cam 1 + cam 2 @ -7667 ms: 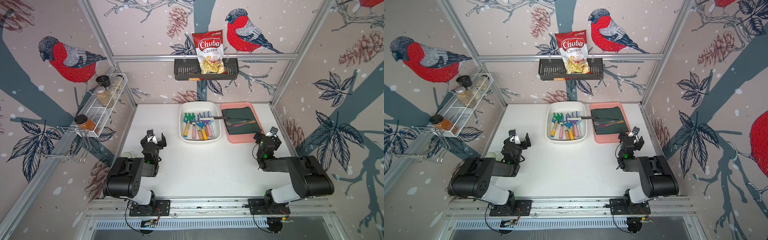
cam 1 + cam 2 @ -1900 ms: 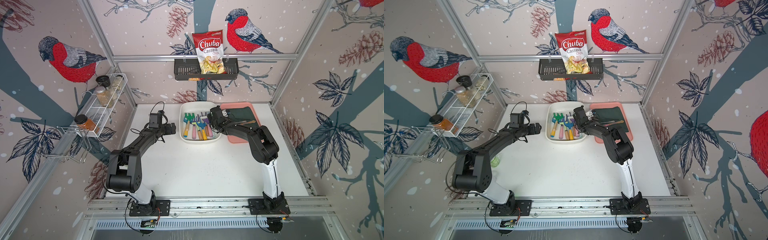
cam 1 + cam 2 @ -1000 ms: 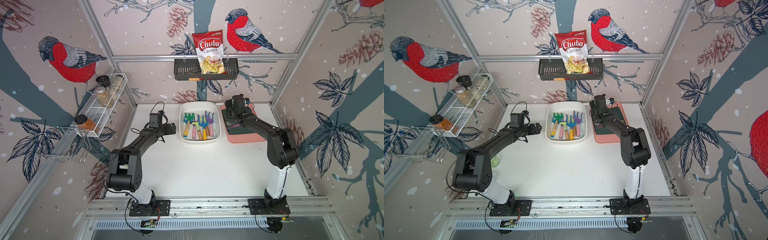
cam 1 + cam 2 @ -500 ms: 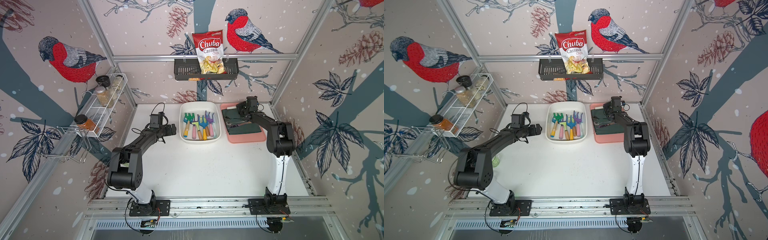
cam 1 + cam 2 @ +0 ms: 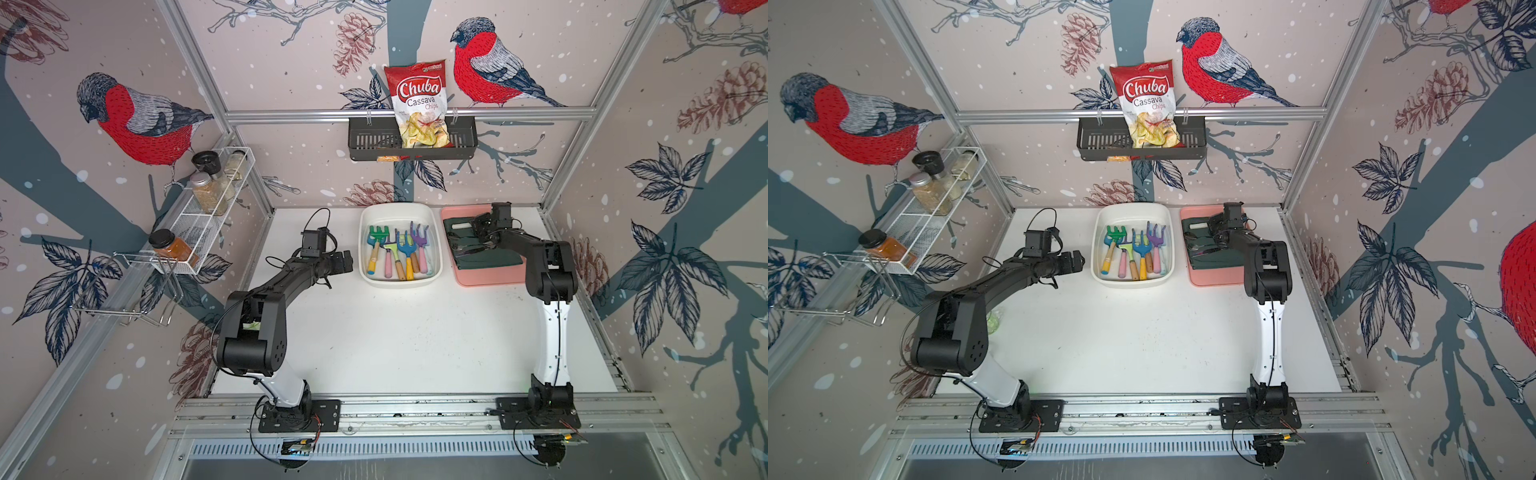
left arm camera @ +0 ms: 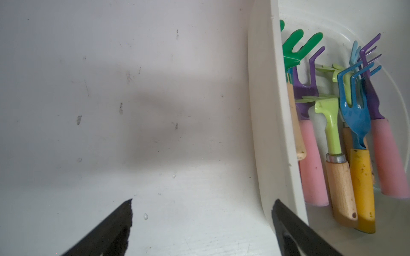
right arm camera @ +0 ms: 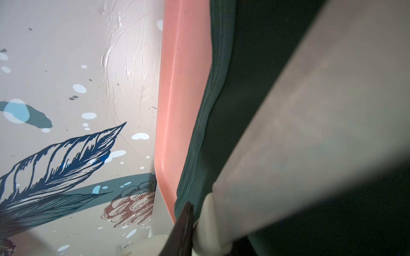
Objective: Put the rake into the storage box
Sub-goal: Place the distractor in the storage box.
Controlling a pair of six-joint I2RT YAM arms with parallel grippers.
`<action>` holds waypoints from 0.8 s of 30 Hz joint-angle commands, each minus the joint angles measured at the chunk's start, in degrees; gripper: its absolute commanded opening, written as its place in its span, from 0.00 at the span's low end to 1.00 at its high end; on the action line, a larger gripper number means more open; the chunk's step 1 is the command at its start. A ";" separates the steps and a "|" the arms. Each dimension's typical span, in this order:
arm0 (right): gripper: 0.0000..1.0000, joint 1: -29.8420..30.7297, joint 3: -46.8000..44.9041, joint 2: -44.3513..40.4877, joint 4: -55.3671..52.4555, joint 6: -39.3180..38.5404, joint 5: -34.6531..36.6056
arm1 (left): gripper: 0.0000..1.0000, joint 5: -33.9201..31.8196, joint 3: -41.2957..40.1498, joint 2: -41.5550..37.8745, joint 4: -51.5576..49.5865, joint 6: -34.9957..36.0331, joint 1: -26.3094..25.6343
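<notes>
The storage box (image 5: 401, 206) (image 5: 1133, 206) is a white tub at the back centre. It holds several coloured rakes, among them a green (image 5: 378, 236), a blue (image 6: 357, 115) and a purple one (image 5: 419, 237). My left gripper (image 5: 347, 262) (image 6: 202, 200) hangs open over the bare table, one finger beside the box rim (image 6: 266, 110). My right gripper (image 5: 478, 228) (image 7: 206, 212) is low over the back of the pink tray (image 5: 490, 280). It is shut on the white handle (image 7: 210, 232) of a tool with a flat grey blade (image 7: 310, 110). No tines show on that tool, and one finger is hidden.
A dark green cloth (image 5: 486, 262) on the tray carries thin metal tools (image 5: 469, 249). A black basket (image 5: 365, 143) with a chips bag hangs on the back rail. A wire shelf (image 5: 208, 216) with jars juts from the left wall.
About two seconds ago the right gripper was at the box. It swung over to the tray's back, drifted right, then came back a little left and lower. The left arm moved a little.
</notes>
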 commanded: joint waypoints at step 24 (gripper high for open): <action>1.00 5.05 -23.29 -35.66 -7.31 -15.60 12.92 | 0.98 -9.09 -10.99 -16.96 13.07 -5.81 4.66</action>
